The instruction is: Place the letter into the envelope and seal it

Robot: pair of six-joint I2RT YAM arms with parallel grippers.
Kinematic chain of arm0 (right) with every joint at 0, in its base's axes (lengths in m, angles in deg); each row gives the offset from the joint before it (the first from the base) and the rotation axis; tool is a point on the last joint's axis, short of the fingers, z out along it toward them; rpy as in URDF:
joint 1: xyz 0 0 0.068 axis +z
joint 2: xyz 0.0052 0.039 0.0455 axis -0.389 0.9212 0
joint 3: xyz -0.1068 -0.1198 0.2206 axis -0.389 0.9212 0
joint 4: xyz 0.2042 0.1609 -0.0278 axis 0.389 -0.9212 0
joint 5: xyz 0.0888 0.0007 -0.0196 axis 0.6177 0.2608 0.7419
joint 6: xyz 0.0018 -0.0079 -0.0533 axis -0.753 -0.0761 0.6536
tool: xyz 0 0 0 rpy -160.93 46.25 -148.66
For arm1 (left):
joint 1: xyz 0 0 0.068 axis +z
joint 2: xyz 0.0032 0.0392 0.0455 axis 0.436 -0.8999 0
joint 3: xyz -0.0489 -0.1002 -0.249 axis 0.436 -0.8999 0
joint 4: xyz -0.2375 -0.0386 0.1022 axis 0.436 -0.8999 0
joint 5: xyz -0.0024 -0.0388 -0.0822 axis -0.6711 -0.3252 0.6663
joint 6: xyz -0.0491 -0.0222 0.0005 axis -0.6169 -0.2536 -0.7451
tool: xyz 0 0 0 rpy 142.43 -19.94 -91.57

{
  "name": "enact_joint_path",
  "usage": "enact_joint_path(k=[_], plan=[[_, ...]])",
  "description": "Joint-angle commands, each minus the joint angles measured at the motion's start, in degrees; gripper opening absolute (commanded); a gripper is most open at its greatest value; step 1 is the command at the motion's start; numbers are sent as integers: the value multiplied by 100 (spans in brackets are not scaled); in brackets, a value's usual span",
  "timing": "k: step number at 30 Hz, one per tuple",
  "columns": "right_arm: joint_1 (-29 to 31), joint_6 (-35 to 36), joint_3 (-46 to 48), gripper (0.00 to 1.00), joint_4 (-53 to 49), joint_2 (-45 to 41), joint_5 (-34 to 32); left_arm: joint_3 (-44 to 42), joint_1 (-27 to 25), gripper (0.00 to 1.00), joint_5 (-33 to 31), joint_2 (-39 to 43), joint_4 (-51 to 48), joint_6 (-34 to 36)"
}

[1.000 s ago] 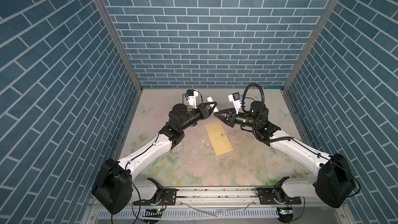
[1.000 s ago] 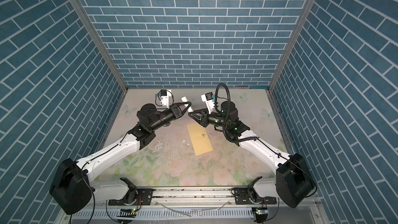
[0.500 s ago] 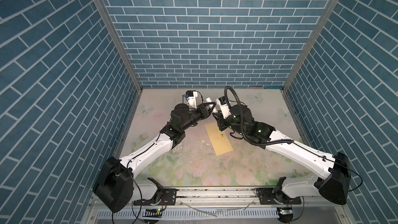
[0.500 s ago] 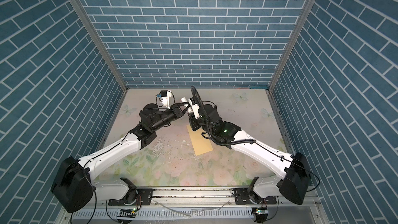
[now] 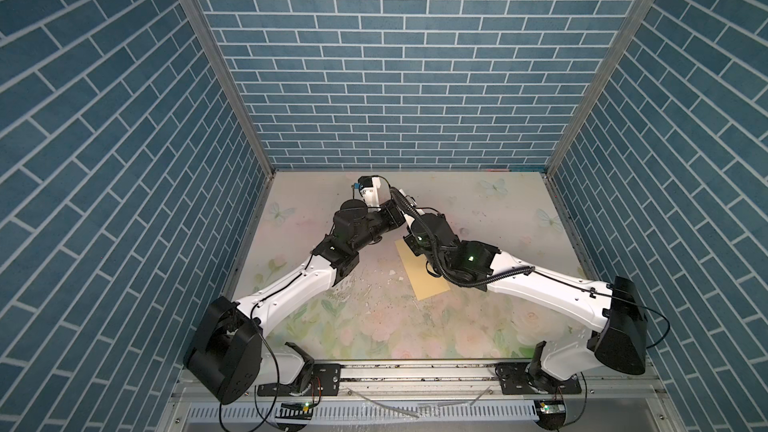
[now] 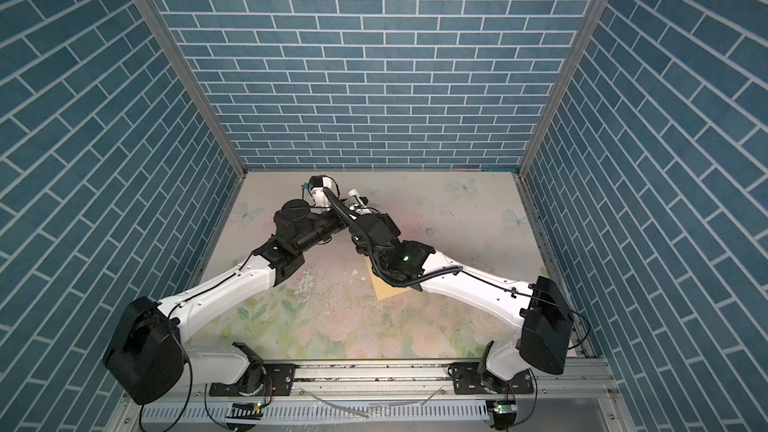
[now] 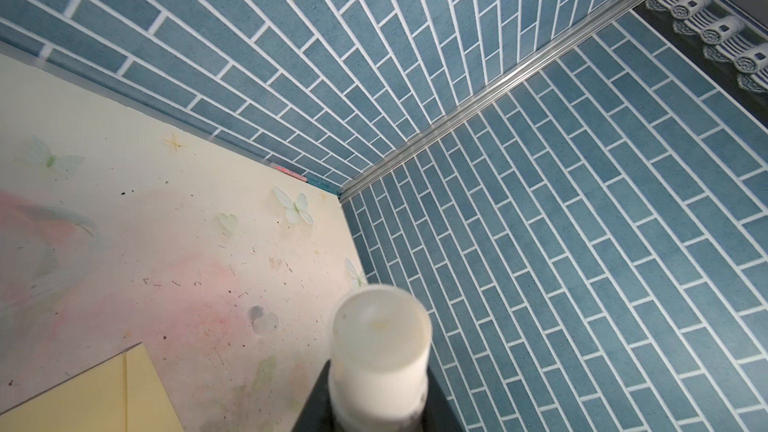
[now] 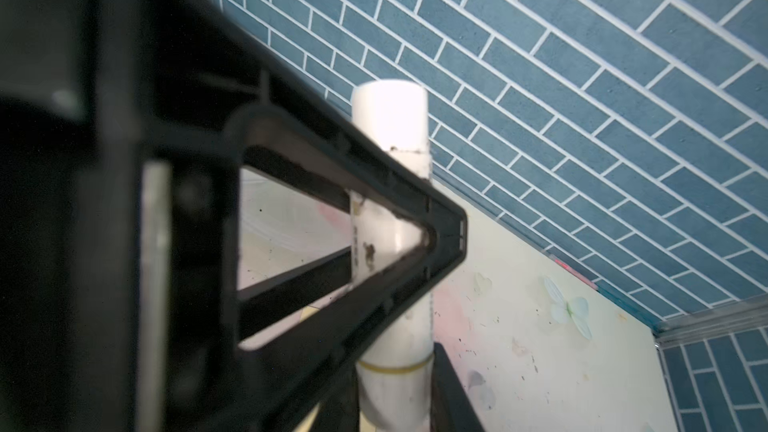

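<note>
Envelope (image 5: pixel 420 288) lies flat mid-table (image 5: pixel 498 222), partly under the right arm now. No letter in sight, so it's prob. tucked inside already. Just now the right gripper (image 8: pixel 399 403) twisted round beside the left gripper (image 7: pixel 376 403), which is pinched tight on the white glue stick (image 7: pixel 380 338). Right fingers sit either side of the stick's low end; can't tell if they squeeze it. A sec ago the two were already together & the envelope was all in view. It hasn't moved. Looks like they're getting the glue ready, so sealing comes next.
</note>
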Motion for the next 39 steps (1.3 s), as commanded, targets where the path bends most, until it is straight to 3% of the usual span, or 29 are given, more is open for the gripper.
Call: enact_joint_path(k=[1, 5, 7, 14, 25, 39], plan=[[-516, -525, 306, 29, -6, -629, 1621, 101, -41, 0, 230, 122, 14, 118], [-1286, -1370, 845, 60, 571, -1048, 4163, 124, -24, 0, 363, 146, 131, 86], [-1545, -1643, 1033, 70, 875, -1129, 5055, 135, -24, 0, 429, 171, 180, 89], [-2208, -2648, 1464, 73, 1975, -993, 7016, 206, -23, 0, 662, 200, 299, 86], [-2748, -3878, 2130, 72, 3758, -870, 7902, 204, -25, 0, 795, 277, 418, 82], [-2830, -4387, 2177, 60, 4487, -520, 8162, 188, -23, 0, 843, 273, 502, 5]])
